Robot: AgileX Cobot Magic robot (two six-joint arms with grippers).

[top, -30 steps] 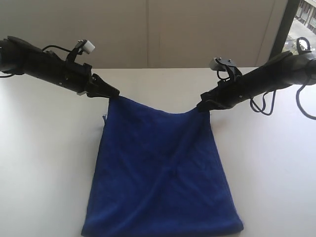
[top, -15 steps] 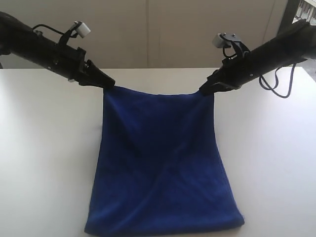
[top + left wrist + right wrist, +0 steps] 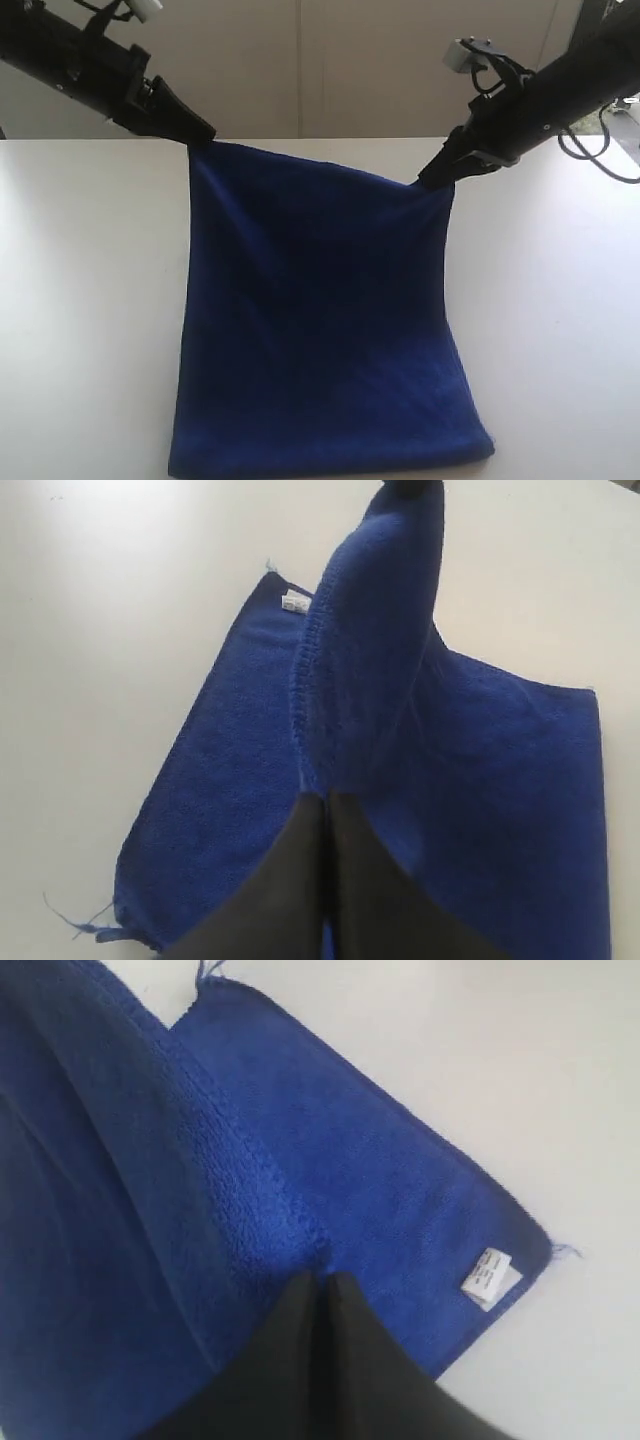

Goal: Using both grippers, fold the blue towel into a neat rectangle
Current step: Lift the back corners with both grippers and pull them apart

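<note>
The blue towel (image 3: 320,320) hangs by its two far corners, its near edge lying on the white table (image 3: 80,300). My left gripper (image 3: 203,135) is shut on the far left corner and holds it higher. On the far right corner my right gripper (image 3: 428,182) is shut, a little lower. In the left wrist view the black jaws (image 3: 327,798) pinch a raised fold of the towel (image 3: 380,680), and a white tag (image 3: 294,602) shows on the layer below. The right wrist view shows shut jaws (image 3: 320,1278) on the cloth (image 3: 150,1180), with a white tag (image 3: 490,1277) at a flat corner.
The white table extends to either side of the towel. A pale wall (image 3: 300,60) stands behind the table's far edge (image 3: 330,139). A dark post (image 3: 585,20) rises at the far right behind my right arm.
Both grippers have risen and drawn apart with the towel's corners in them. More of the towel has lifted off the table and its upper edge is stretched tauter, the left corner now highest.
</note>
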